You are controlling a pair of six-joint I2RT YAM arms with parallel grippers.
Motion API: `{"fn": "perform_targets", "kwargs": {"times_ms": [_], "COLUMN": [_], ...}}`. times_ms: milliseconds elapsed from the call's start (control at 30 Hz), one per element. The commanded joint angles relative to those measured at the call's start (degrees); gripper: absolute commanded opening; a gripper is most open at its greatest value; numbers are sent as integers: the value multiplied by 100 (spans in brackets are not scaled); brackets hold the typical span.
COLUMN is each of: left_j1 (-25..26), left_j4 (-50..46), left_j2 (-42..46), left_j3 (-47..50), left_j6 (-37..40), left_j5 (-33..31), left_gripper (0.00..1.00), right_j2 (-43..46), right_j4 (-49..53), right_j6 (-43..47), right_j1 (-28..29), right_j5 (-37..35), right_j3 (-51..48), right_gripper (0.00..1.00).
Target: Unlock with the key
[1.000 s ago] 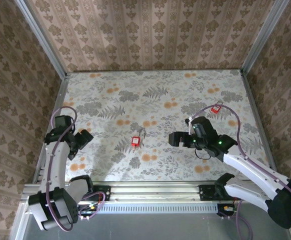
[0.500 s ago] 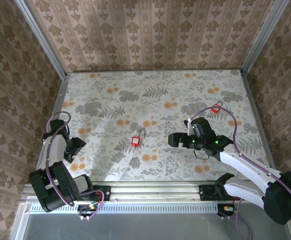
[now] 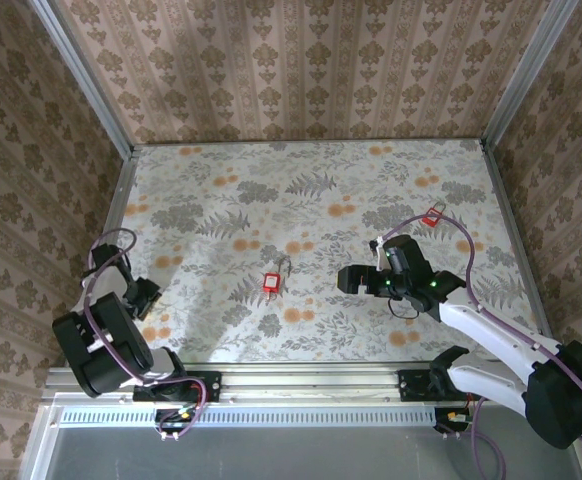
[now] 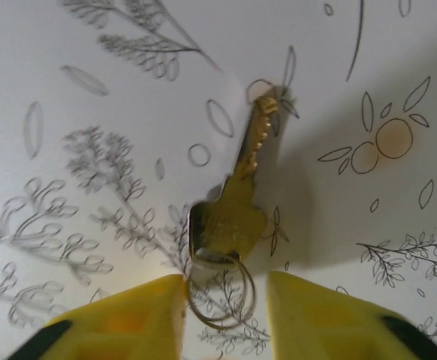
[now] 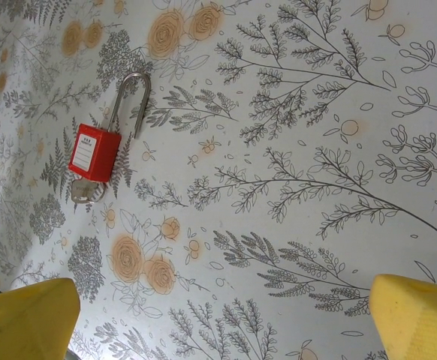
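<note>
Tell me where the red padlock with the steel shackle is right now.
In the top view the red padlock lies flat near the table's middle, a little left of the open right claw and far right of the left claw.

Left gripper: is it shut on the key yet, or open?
Open. The left gripper has its yellow fingers well apart, flanking the ring of the brass key, not clamped on it.
</note>
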State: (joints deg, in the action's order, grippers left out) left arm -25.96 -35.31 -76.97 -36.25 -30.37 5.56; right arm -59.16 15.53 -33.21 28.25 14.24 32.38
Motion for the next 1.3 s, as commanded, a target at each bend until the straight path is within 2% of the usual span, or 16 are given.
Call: {"fn": "perform_targets", "kwargs": {"times_ms": [0, 200, 333, 567, 800, 1000, 1167, 1267], "left_j1": [-30, 54, 357, 1283, 2550, 3080, 3348, 3684], "left_j4": [343, 653, 807, 956, 700, 533, 481, 430], "left_j2": [-154, -362, -507, -510, -202, 123, 391, 646], "left_j3": [130, 215, 198, 156, -99, -69, -67, -171], "left_j6": [153, 213, 209, 101, 499, 661, 541, 498], "left_j5": [300, 600, 741, 984, 1194, 1368, 1216, 1093], "left_gripper": [24, 10, 0, 0, 0, 0, 0, 0], "right_j2": [91, 414, 659, 694, 607, 583, 550, 513], "right_j4": [41, 254, 367, 644, 798, 871, 988, 943], "right_j6": [-62, -165, -271, -274, -306, -379, -409, -445], "right_j1": [-21, -4, 14, 23, 23, 31, 49, 65], "right_j5": [97, -50, -148, -354, -391, -415, -472, -445], "right_j3": [-24, -73, -109, -24, 170, 269, 370, 388], "right_gripper": [99, 99, 98, 98, 98, 98, 96, 97]}}
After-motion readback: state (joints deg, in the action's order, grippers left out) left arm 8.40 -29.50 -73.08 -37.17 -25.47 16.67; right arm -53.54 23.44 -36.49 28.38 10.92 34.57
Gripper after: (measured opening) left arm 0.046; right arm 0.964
